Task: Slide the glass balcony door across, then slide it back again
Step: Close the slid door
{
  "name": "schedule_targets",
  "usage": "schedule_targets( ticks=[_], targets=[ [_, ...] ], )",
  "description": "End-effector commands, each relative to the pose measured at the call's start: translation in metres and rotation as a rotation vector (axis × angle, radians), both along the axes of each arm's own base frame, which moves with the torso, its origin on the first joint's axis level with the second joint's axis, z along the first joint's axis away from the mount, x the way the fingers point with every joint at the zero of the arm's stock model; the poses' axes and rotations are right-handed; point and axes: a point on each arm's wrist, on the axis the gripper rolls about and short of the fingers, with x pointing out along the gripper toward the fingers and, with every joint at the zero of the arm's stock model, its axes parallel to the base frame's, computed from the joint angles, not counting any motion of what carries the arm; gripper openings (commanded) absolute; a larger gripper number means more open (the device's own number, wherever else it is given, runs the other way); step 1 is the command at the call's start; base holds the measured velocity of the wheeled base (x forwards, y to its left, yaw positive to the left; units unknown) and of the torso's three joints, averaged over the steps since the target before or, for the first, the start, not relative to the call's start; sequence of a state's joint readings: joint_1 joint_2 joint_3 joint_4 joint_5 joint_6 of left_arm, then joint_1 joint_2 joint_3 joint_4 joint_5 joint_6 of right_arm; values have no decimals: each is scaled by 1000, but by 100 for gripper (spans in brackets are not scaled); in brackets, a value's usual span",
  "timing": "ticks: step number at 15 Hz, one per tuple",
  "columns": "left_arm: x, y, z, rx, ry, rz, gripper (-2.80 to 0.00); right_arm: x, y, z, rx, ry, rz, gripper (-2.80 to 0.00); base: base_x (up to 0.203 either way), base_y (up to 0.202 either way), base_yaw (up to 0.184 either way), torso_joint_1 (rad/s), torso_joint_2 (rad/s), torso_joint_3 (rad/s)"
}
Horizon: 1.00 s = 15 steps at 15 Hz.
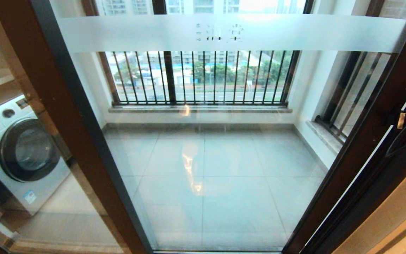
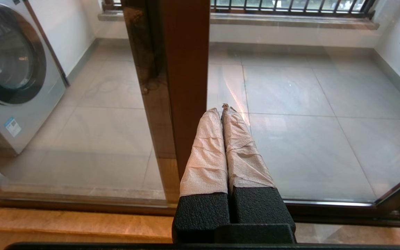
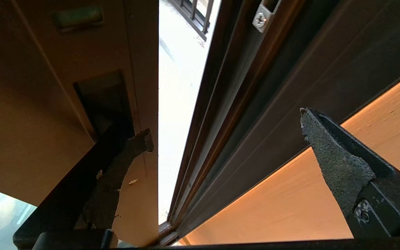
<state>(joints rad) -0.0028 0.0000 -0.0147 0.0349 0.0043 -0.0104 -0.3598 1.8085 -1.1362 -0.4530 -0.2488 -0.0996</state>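
Across most of the head frame stands the glass balcony door [image 1: 203,141], nearly shut against the jamb at right. I judge it heavy, stiff and breakable, so I'd push only the stile's handle slot [image 3: 104,100]. My right tool [image 3: 221,146] gapes wide, one finger at that slot (contact unclear), gripping nothing. My left tool [image 2: 222,114], parked, is closed and empty.

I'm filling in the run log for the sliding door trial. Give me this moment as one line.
right gripper: open, one finger at handle slot | glass balcony door: narrow gap at jamb | left gripper: shut, parked
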Motion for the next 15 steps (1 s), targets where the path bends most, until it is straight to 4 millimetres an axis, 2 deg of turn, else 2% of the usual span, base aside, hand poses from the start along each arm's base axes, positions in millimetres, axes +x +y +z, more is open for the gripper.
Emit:
schedule_targets(
  ticks=[1, 7, 10, 14, 15],
  targets=[
    [0, 0, 0, -1, 2, 0, -280, -7, 3, 10, -8, -27, 12, 0, 0, 0, 0, 0, 0, 0],
    [0, 0, 0, 0, 1, 2, -280, -57, 21, 61, -68, -127, 69, 0, 0, 0, 0, 0, 0, 0],
    [0, 0, 0, 0, 1, 0, -280, -81, 30, 70, -139, -109, 78, 0, 0, 0, 0, 0, 0, 0],
    [0, 0, 0, -1, 3, 1, -280, -133, 50, 82, -210, -27, 58, 0, 0, 0, 0, 0, 0, 0],
    [0, 0, 0, 0, 3, 0, -280, -136, 52, 84, -215, -11, 17, 0, 0, 0, 0, 0, 0, 0]
  ],
)
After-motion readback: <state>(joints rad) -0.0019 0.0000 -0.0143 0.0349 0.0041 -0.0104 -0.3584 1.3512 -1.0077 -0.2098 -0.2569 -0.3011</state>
